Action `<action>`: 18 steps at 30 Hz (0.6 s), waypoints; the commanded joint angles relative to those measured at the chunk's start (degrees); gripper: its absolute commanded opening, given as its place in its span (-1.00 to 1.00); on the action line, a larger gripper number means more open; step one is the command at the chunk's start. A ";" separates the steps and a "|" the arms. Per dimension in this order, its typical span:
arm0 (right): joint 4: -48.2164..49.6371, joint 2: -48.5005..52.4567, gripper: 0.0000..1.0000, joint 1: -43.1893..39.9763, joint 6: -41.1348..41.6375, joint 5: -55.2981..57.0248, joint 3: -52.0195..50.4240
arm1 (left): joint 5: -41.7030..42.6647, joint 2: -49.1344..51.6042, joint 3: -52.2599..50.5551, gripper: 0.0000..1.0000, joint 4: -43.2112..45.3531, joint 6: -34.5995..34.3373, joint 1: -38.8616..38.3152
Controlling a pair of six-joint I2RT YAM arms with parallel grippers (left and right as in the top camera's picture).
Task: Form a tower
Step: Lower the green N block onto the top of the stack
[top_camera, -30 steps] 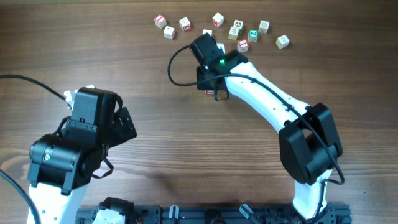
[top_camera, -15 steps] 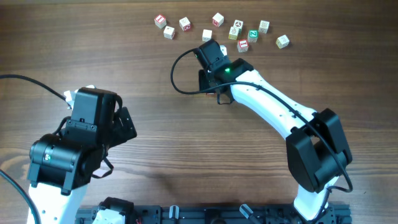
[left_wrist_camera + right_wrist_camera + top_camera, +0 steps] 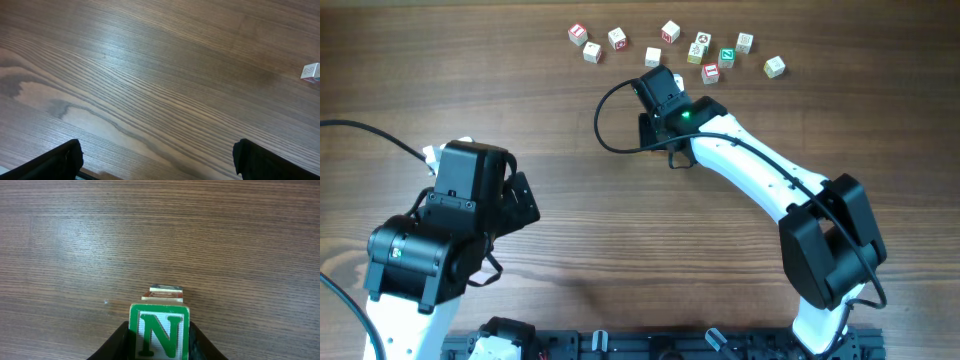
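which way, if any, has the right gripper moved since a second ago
Yes. Overhead, the right gripper, shut on the green N wooden cube, moved down-frame and slightly right, away from the fixed group of loose wooden letter cubes.

One tower (image 3: 160,332), about eleven loose cubes (image 3: 617,38) (some clustered)

Loose letter cubes (image 3: 617,38) clustered on wood table (image 3: 570,200), far side.

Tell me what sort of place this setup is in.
Probably a robotics lab or data-collection bench: a wood-grain table, two robot arms based at its near edge, and loose letter cubes scattered as props.
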 commanded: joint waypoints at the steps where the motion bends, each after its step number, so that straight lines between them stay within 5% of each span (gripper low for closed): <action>1: 0.26 -1.53 -0.91 0.04 -0.81 -0.66 -0.66 | 0.07 0.00 -0.20 1.00 0.00 -0.55 0.26; 18: 2.19 -1.53 -0.87 0.04 -1.22 -0.74 -2.08 | 0.07 0.00 -0.20 1.00 0.00 -0.55 0.26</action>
